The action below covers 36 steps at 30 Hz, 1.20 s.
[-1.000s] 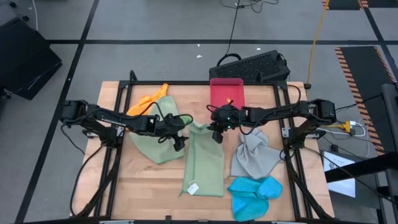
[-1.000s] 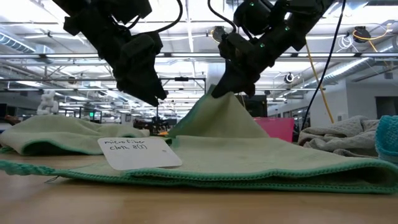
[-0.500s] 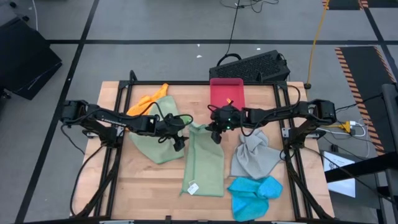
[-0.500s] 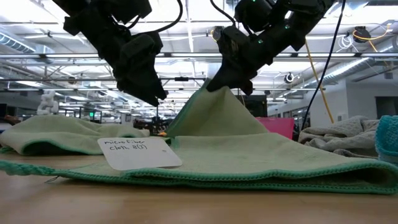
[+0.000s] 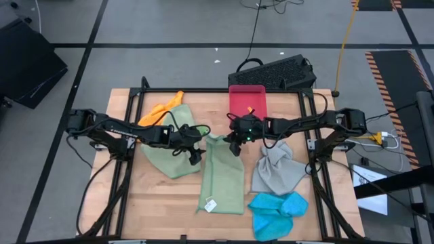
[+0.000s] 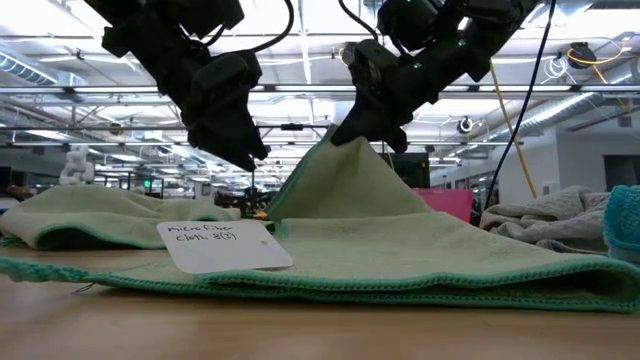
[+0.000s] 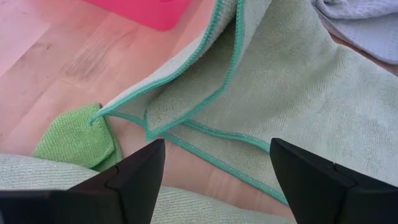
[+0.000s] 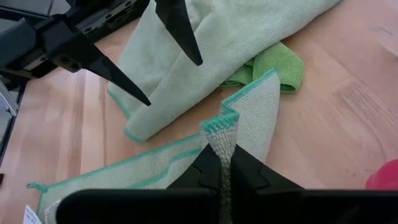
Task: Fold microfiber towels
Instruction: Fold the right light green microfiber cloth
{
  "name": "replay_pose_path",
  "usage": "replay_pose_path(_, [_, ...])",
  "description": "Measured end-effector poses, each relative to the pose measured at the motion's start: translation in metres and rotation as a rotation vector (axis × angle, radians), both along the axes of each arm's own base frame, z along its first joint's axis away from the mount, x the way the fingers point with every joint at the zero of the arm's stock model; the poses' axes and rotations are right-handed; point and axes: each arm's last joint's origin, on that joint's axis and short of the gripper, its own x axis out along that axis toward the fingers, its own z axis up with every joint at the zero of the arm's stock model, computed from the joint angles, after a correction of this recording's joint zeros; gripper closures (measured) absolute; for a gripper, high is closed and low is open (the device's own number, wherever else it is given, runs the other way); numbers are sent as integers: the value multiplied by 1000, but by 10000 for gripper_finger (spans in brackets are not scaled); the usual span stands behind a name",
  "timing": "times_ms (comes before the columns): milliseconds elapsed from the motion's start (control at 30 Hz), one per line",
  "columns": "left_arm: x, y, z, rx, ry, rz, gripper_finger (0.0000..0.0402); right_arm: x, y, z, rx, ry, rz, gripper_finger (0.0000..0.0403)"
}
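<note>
Near the desk's (image 5: 169, 196) middle, seen from above, the right gripper (image 5: 234, 144) is pinching the far corner of the pale sage towel (image 5: 225, 176), presumably to fold it toward the front edge; the left gripper (image 5: 195, 155) is hovering just beside it, spread wide and empty. Orange, grey and blue towels are lying toward the corners. At table height, that pinched corner is tenting up over a labelled tag (image 6: 222, 246), a workshop hall behind. Both wrist cameras are showing teal-hemmed cloth on pale wood.
</note>
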Motion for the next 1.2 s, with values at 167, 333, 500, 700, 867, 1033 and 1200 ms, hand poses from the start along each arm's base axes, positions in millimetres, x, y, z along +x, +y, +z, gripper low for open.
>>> replay_pose_path(167, [0, 0, 0, -15, -3, 14, 112, 0, 1, 0, 18, 0, -10, 399])
replay_pose_path(333, [-1, 0, 2, -20, -11, 3, 112, 1, 4, 1, 48, -17, -20, 399])
replay_pose_path(500, [-1, 0, 2, -26, -5, 3, 112, 2, 4, 2, 108, -28, -58, 399])
replay_pose_path(700, [-1, -1, 9, -63, -55, -1, 112, 1, 15, 8, 151, -45, -56, 400])
replay_pose_path(867, [-6, -3, 23, -70, -109, -12, 112, 0, 23, 12, 126, -53, -25, 401])
replay_pose_path(1033, [-13, -7, 33, -59, -139, -18, 112, 0, 28, 11, 129, -52, -37, 402])
replay_pose_path(1200, [-20, -11, 40, -41, -140, -20, 112, 0, 31, 11, 107, -50, -51, 402])
